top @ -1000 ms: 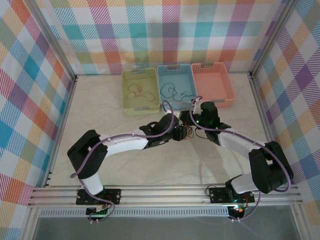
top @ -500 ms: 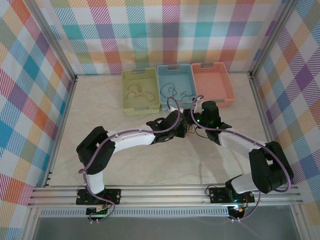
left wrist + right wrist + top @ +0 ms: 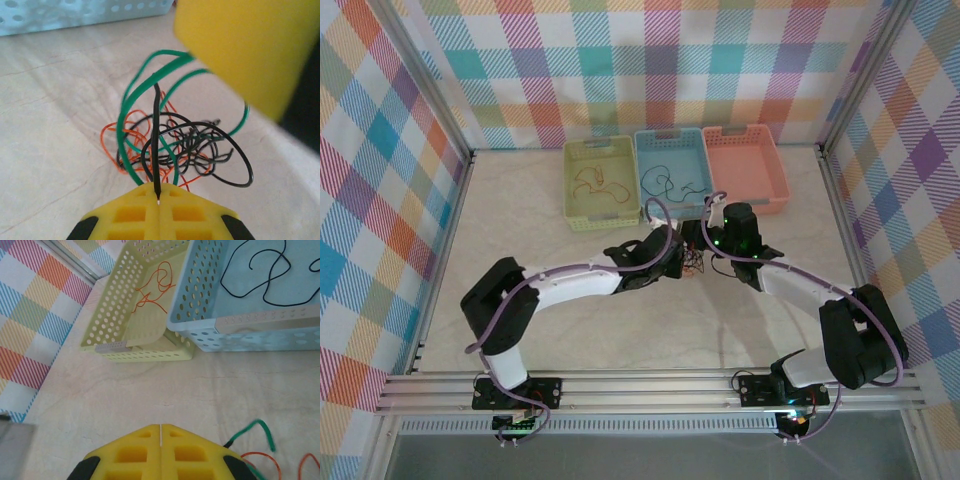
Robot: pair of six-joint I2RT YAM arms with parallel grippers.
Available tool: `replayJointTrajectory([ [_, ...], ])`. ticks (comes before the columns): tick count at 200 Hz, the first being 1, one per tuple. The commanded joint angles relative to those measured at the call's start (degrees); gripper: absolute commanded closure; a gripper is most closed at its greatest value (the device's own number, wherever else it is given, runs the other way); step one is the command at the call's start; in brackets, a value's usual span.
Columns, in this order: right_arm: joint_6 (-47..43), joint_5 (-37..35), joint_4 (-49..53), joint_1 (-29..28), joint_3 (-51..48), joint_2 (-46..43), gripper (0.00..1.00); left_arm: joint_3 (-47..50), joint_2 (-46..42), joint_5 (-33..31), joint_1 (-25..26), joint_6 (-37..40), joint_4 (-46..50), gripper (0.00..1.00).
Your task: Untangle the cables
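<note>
The cables (image 3: 185, 142) form a small knot of orange, black and green strands on the pale table, seen from above as the cables (image 3: 694, 263) between both arms. My left gripper (image 3: 158, 192) is shut on the end of one black cable (image 3: 156, 140) that rises out of the knot. From above, the left gripper (image 3: 680, 262) sits at the knot's left edge. My right gripper (image 3: 160, 426) is shut with nothing visible at its tips. A green cable (image 3: 260, 429) curls beside it. The right gripper's yellow finger (image 3: 245, 45) hangs over the knot, green loops (image 3: 135, 95) reaching up to it.
Three baskets stand in a row at the back: a yellow-green basket (image 3: 570, 185) with an orange cable (image 3: 155, 287), a blue basket (image 3: 670, 135) with a black cable (image 3: 260, 270), and a pink basket (image 3: 745, 168). Checked walls enclose the table.
The left gripper has closed from open onto the black cable end. The left arm reached in toward the knot. The right arm has stayed put.
</note>
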State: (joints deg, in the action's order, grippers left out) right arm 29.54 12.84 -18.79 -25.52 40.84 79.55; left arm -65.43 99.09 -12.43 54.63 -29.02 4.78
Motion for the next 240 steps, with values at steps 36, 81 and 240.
replayJointTrajectory([
  [36, 0.45, -4.38, 0.59, 1.23, -1.46, -2.58, 1.00, 13.28, -15.28, 6.90, 0.21, 4.20, -8.50, 1.00],
  [81, 2.70, -9.05, 2.59, 3.46, -2.65, -2.35, 1.00, 21.48, -30.57, 3.72, -0.07, 5.03, -5.98, 1.00],
  [240, 7.55, -28.00, 9.84, 11.07, -6.98, -3.84, 1.00, 22.80, -72.72, -16.85, -19.47, 3.13, 27.57, 1.00],
])
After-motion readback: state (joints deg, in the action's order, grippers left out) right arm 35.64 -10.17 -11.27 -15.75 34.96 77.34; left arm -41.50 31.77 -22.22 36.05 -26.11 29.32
